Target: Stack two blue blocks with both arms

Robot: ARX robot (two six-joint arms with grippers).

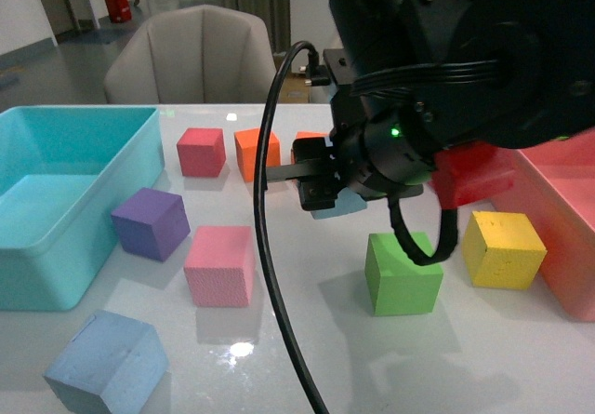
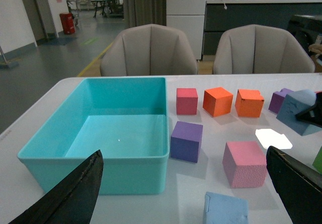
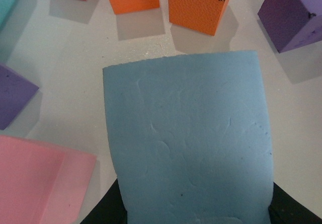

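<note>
My right gripper (image 1: 321,191) is shut on one blue block (image 1: 339,207) and holds it above the table, over the gap between the pink and green cubes. That block fills the right wrist view (image 3: 186,138), with the black fingers (image 3: 105,213) on both sides of it, and it shows at the right edge of the left wrist view (image 2: 298,110). The second blue block (image 1: 107,363) lies on the table at the front left. My left gripper (image 2: 183,196) is open and empty, with this block (image 2: 226,210) well below its fingers (image 2: 75,194).
A turquoise bin (image 1: 37,274) stands at the left. A purple cube (image 1: 151,222), pink cube (image 1: 220,265), green cube (image 1: 402,273) and yellow cube (image 1: 502,248) sit mid-table. Red (image 1: 202,151) and orange (image 1: 256,151) cubes lie behind. A red bin (image 1: 567,209) is at right.
</note>
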